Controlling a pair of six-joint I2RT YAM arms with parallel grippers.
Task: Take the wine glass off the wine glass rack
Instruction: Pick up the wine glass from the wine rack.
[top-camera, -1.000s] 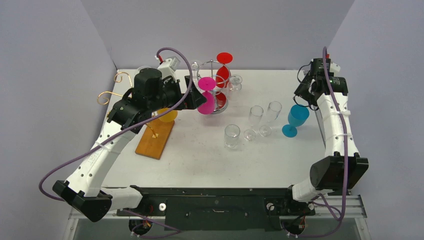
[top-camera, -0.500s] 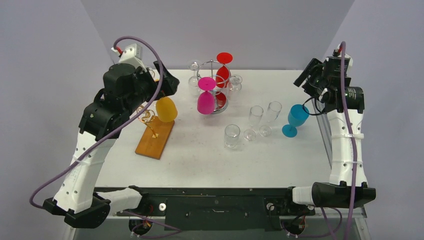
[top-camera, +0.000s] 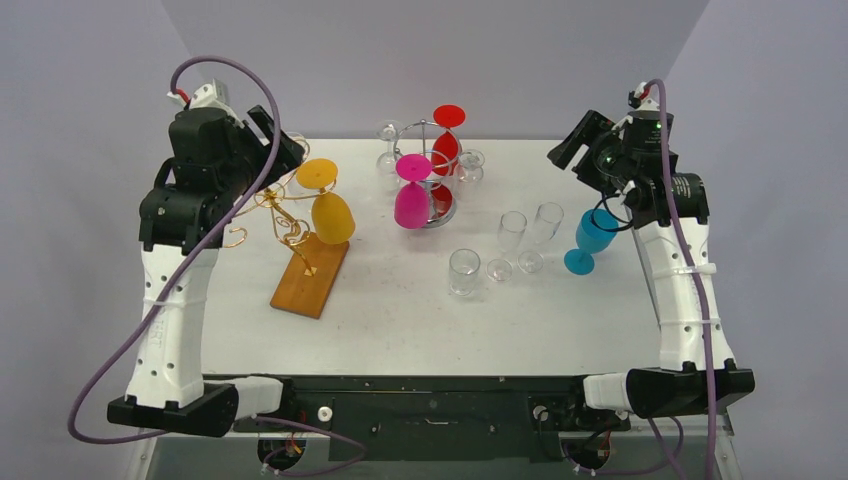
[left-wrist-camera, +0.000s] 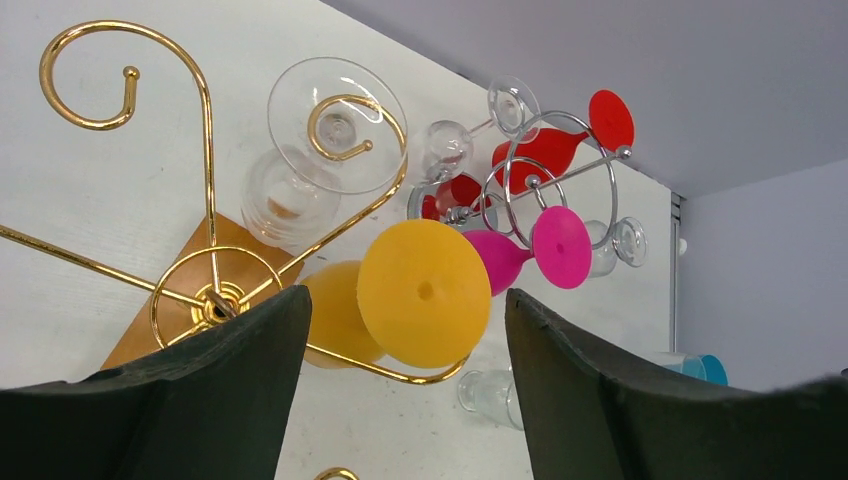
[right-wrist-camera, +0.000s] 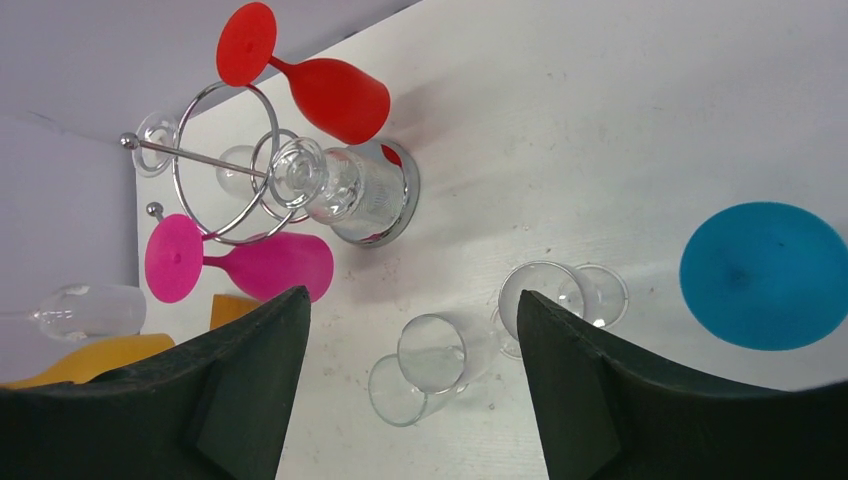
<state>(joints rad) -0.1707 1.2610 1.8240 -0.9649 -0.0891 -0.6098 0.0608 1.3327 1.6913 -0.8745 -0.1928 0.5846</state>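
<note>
A gold wire rack (top-camera: 270, 215) on a wooden base (top-camera: 312, 278) holds a yellow wine glass (top-camera: 330, 212) hanging upside down, and a clear glass (left-wrist-camera: 330, 140). A silver rack (top-camera: 430, 165) holds a pink glass (top-camera: 411, 195), a red glass (top-camera: 447, 140) and clear glasses. My left gripper (top-camera: 285, 148) is open and empty, raised above and left of the gold rack; in the left wrist view the yellow glass's foot (left-wrist-camera: 424, 292) shows between its fingers (left-wrist-camera: 230, 380). My right gripper (top-camera: 566, 150) is open and empty, raised left of the standing blue glass (top-camera: 593, 238).
Three clear glasses (top-camera: 464, 272), (top-camera: 511, 235), (top-camera: 546, 228) stand mid-table between the silver rack and the blue glass. In the right wrist view they (right-wrist-camera: 440, 365) lie below the open fingers. Purple walls close the back and both sides.
My left arm has drawn back from the silver rack and risen to the upper left. My right arm has lifted off the blue glass and swung up and left; the blue glass stays standing.
</note>
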